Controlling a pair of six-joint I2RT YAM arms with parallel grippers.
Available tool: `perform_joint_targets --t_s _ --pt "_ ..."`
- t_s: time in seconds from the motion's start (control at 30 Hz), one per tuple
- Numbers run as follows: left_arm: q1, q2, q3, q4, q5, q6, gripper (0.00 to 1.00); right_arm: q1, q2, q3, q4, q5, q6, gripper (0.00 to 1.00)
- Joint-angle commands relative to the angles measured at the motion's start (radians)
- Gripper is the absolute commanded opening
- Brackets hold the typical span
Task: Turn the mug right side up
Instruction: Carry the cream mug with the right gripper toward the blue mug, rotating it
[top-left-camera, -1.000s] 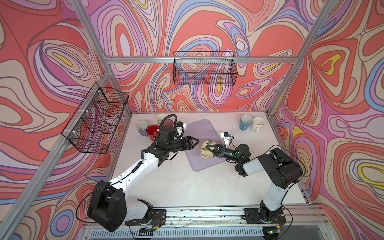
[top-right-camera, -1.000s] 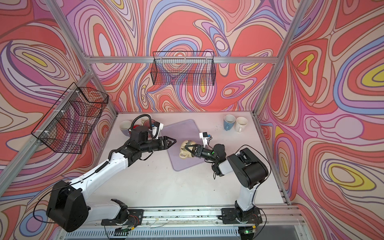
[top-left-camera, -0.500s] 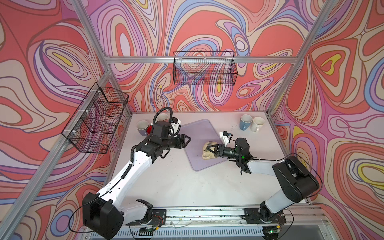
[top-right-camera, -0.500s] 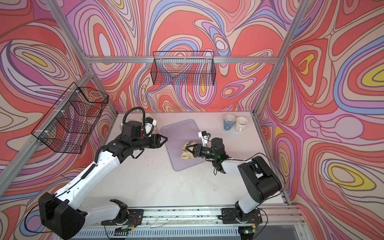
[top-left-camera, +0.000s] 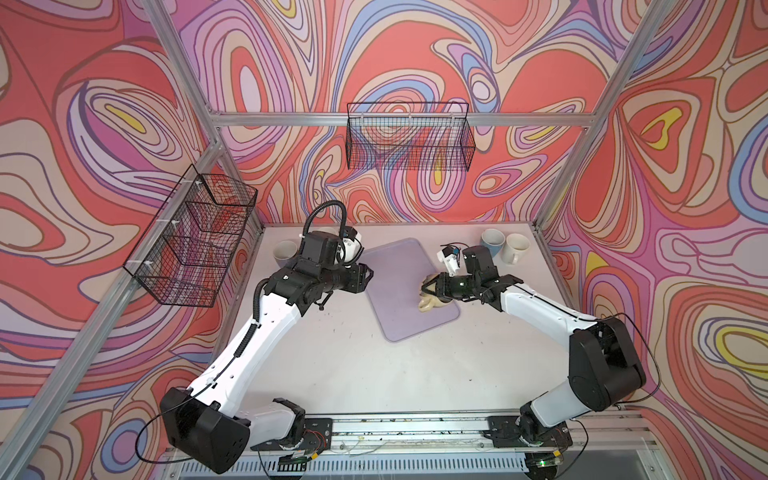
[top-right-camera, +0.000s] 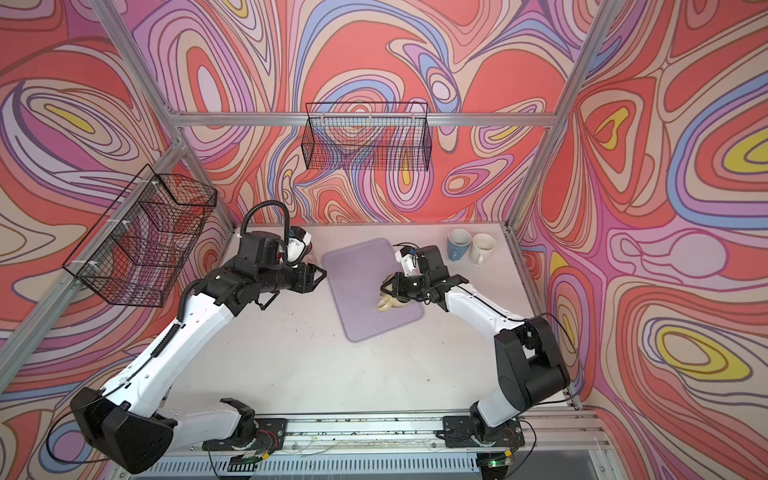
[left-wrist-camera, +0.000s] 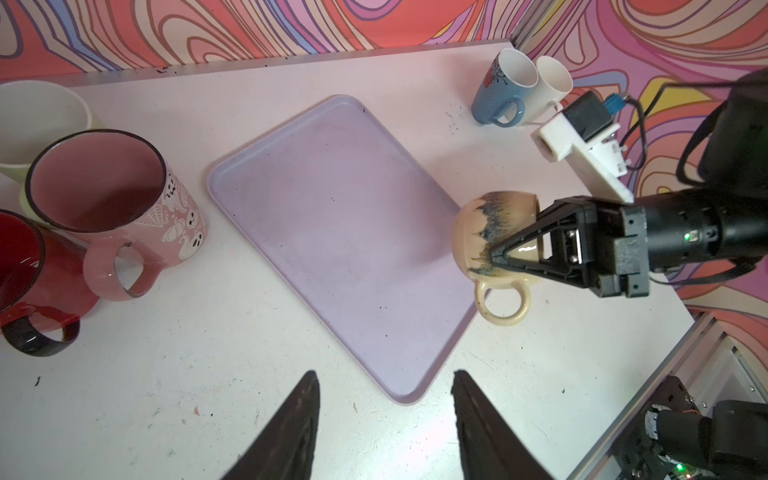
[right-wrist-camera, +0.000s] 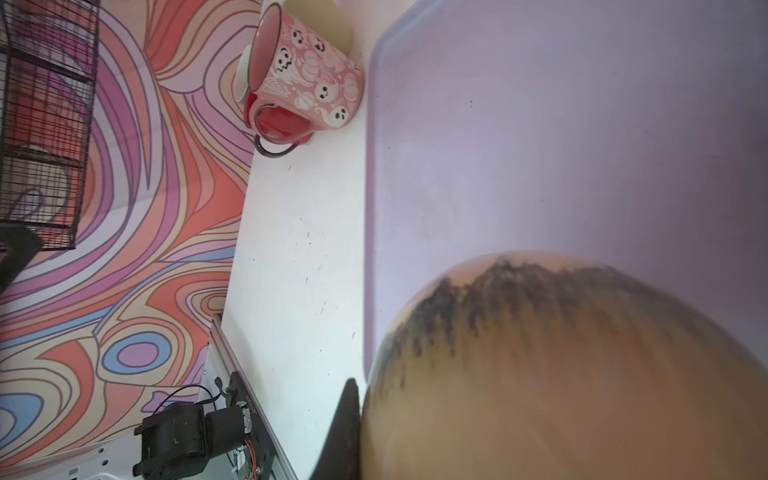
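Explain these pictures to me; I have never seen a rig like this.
Two robot arms work at a white table. Two pictures look down from overhead; two come from wrist cameras. On the table: a lilac tray, a blue mug and white mug in one back corner, a pink mug, red mug and pale mug in the other. The right hand is shut on the wall of a beige mug tipped sideways at the tray's edge. The left hand is open and empty.

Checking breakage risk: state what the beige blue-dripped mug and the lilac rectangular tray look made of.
Beige blue-dripped mug: likely glazed ceramic; glossy highlight, streaky glaze runs. Lilac rectangular tray: probably matte plastic; dull even surface, rounded moulded rim, though coated metal is possible.
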Motion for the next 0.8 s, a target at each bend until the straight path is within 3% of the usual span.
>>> perform_joint_targets --t_s 0.0,0.23,0.5,0.77 --pt "0.007 -0.036 -0.058 0.012 0.042 0.027 0.54 -0.025 -0.007 0.106 -0.156 0.044 -0.118 0.0" --pt "0.006 -0.082 -0.119 0.039 0.042 0.035 0.54 -0.08 0.084 0.279 -0.347 0.12 -0.203 0.0" --pt "-0.001 -0.095 -0.134 0.05 0.058 0.02 0.52 -0.13 0.193 0.396 -0.39 0.15 -0.217 0.0" --pt "-0.072 -0.089 -0.137 0.062 0.075 0.009 0.51 -0.165 0.319 0.499 -0.365 0.187 -0.181 0.0"
